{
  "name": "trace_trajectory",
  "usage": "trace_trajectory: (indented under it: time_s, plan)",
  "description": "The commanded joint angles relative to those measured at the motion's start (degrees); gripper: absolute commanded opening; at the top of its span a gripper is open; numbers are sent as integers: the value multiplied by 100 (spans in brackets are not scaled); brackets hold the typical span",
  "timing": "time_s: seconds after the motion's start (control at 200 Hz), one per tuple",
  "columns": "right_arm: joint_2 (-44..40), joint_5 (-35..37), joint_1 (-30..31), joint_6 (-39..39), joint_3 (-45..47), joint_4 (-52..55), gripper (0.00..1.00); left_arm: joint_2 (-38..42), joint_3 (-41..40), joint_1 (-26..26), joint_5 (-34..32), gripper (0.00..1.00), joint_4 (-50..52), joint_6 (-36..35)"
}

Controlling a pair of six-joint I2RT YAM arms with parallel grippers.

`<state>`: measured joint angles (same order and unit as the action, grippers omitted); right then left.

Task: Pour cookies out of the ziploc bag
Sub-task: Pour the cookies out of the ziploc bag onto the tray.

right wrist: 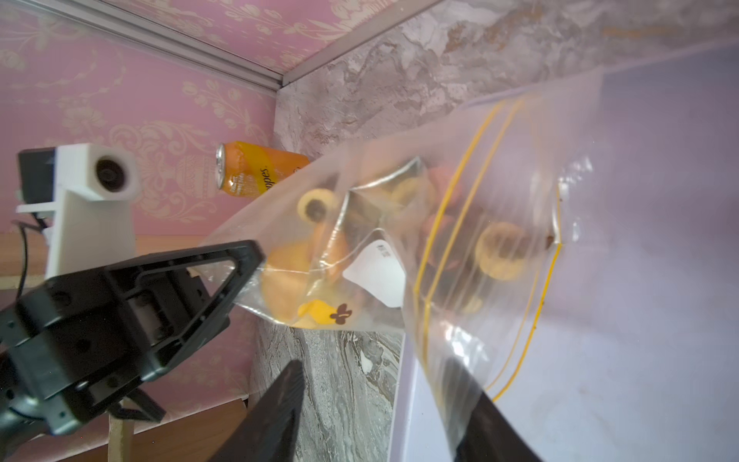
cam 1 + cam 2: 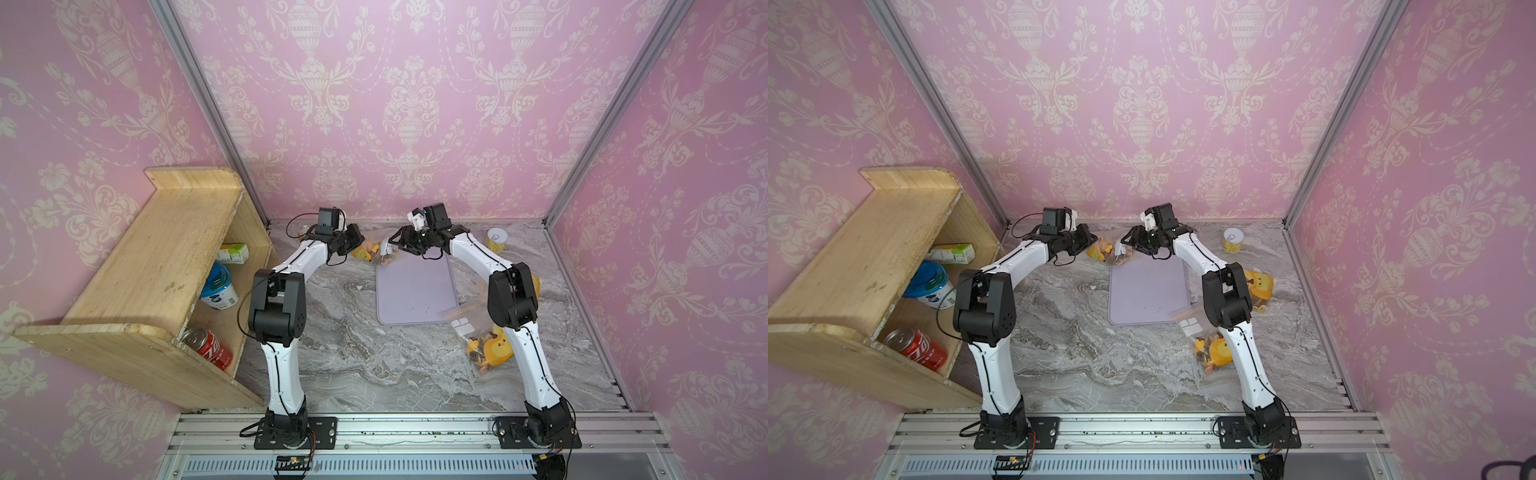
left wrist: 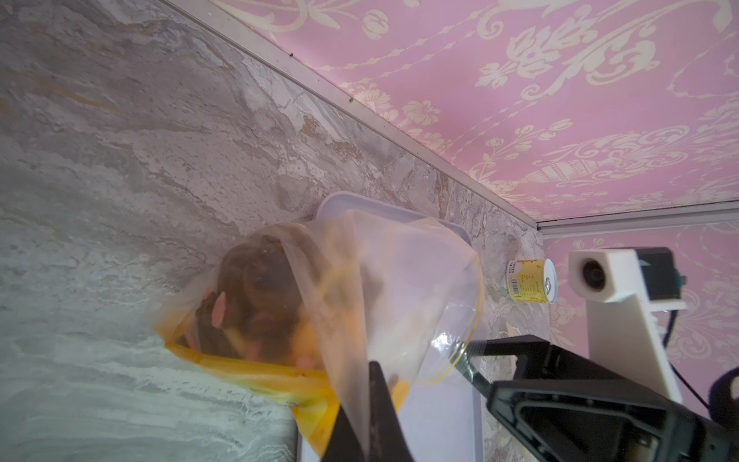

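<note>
The clear ziploc bag [image 2: 377, 254] [image 2: 1113, 254] hangs over the far-left corner of the lavender tray [image 2: 415, 291] [image 2: 1146, 291], between both grippers. My left gripper [image 2: 356, 245] [image 3: 374, 368] is shut on the bag's [image 3: 360, 288] film. Cookies [image 3: 256, 288] show through it as dark brown and tan rounds. My right gripper [image 2: 395, 243] [image 1: 376, 368] stands open. The bag's [image 1: 460, 240] yellow-lined mouth drapes against one of its fingers [image 1: 480, 416], with ring-shaped cookies [image 1: 500, 252] near the opening above the tray [image 1: 660, 240]. A yellow bear is also printed on the bag.
Another ziploc bag [image 2: 482, 336] with a yellow bear print lies by the right arm. A yellow can [image 2: 496, 240] stands at the back right. An orange can [image 1: 256, 172] stands by the back wall. A wooden shelf [image 2: 158, 266] with a red can [image 2: 212, 349] fills the left side.
</note>
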<state>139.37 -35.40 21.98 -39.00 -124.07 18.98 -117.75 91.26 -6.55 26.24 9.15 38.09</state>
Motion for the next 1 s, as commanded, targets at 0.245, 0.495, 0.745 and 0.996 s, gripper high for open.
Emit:
trace_trajectory:
  time_s: [0.245,0.495,0.745,0.996]
  plan:
    - [-456,205,-142,156,155,50,80,-56,631,-65,385,0,719,-405]
    - [-739,558,-205,386,357,413,89,44,821,-167,372,0,1182,-797]
    - [-844,691,-223,246,422,434,94,213,875,-194,304,0,1404,-932]
    - [-367,719,-212,198,-319,867,86,188,1060,-276,286,0,1554,-974]
